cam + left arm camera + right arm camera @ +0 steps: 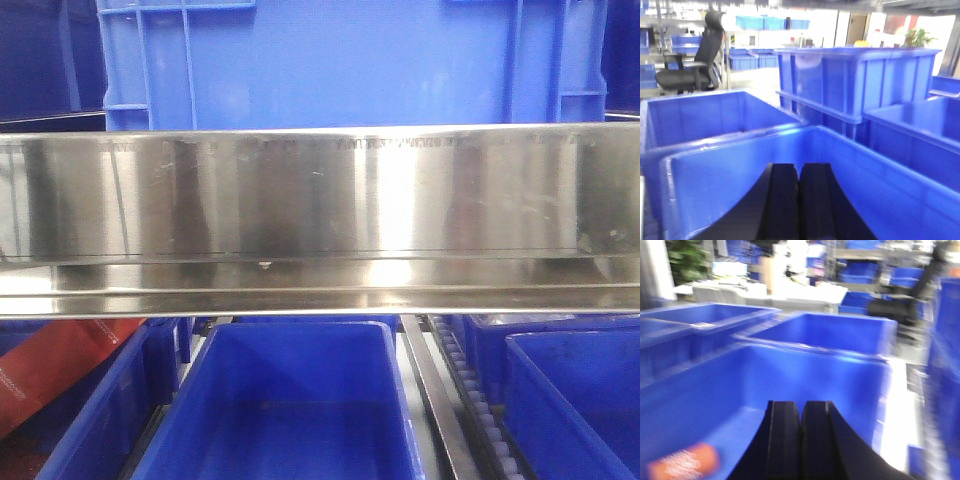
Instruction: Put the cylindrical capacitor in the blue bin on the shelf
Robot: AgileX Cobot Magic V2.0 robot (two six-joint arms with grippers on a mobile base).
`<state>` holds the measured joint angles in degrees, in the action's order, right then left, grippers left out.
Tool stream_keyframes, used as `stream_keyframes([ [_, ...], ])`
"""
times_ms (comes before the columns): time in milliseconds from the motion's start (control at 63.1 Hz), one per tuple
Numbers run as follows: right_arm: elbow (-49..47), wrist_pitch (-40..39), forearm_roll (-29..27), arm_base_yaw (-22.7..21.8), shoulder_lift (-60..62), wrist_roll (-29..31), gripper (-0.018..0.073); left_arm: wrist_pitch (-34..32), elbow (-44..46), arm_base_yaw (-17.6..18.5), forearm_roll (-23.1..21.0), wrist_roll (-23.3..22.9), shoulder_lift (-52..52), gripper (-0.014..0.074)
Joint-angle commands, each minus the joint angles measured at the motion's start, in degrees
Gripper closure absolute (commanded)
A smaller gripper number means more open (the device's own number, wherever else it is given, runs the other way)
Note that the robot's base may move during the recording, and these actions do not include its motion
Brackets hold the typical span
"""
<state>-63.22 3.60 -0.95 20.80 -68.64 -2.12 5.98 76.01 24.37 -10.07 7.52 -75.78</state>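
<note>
The shelf's shiny steel front rail spans the front view. A large blue bin stands above it, and more blue bins sit on the level below. A red-orange cylindrical capacitor with white print lies in the lower-left bin. In the right wrist view it is a blurred shape on the bin floor, left of and below my right gripper. That gripper is shut with nothing between its fingers. My left gripper is also shut and empty, over a blue bin.
Narrow roller tracks run between the lower bins. In the left wrist view, blue bins are stacked to the right and one stands behind. A black office chair and far shelving stand in the background.
</note>
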Motion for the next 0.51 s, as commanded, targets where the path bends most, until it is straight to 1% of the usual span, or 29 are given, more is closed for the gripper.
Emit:
stream_keyframes([
  [0,3.0,0.3,0.2,-1.8,2.9,0.1,0.0725,0.8,-3.6,-1.4,0.0,0.2,2.9,0.0708],
  [127,10.8,-1.0,0.2,-2.5,9.6,0.1,0.0725,-0.7,-12.8,-1.9,0.0,0.2,9.3,0.0708],
  [222,16.9,-3.6,0.2,-2.5,14.5,0.1,0.0725,-5.4,-21.7,-1.9,0.0,0.2,15.7,0.0708],
  [301,21.5,-4.3,0.2,-2.5,19.4,0.1,0.0725,-9.6,-28.7,-1.9,-1.8,0.2,21.2,0.0708],
  [380,26.1,-4.4,0.2,-2.5,23.8,0.1,0.0725,-10.6,-35.2,-1.9,-2.3,0.2,26.7,0.0708],
  [491,31.4,-4.1,0.2,-2.5,30.1,0.1,0.0725,-10.3,-42.1,-1.9,-2.3,0.2,34.2,0.0708],
])
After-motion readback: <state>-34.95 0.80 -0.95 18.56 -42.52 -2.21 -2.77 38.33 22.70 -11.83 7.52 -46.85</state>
